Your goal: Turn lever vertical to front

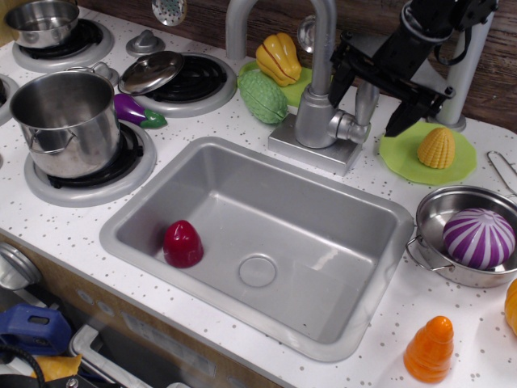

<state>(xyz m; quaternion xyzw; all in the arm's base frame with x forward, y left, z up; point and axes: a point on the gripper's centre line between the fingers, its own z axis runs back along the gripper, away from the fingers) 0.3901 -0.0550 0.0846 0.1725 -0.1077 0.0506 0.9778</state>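
The lever [365,103] is a short grey paddle that stands upright from the side barrel [347,128] on the right of the tap body [315,117]. My black gripper [367,103] hangs over it from the upper right. Its jaws are open, with one fingertip [338,77] left of the lever and the other [397,123] to its right. The lever's upper part lies between them. I cannot tell whether either finger touches it.
The arched spout [279,12] rises behind the sink [161,206], which holds a red toy [182,243]. A corn cob [436,147] on a green plate and a grey post [468,65] are right of the gripper. A bowl [452,271] with a purple ball sits front right.
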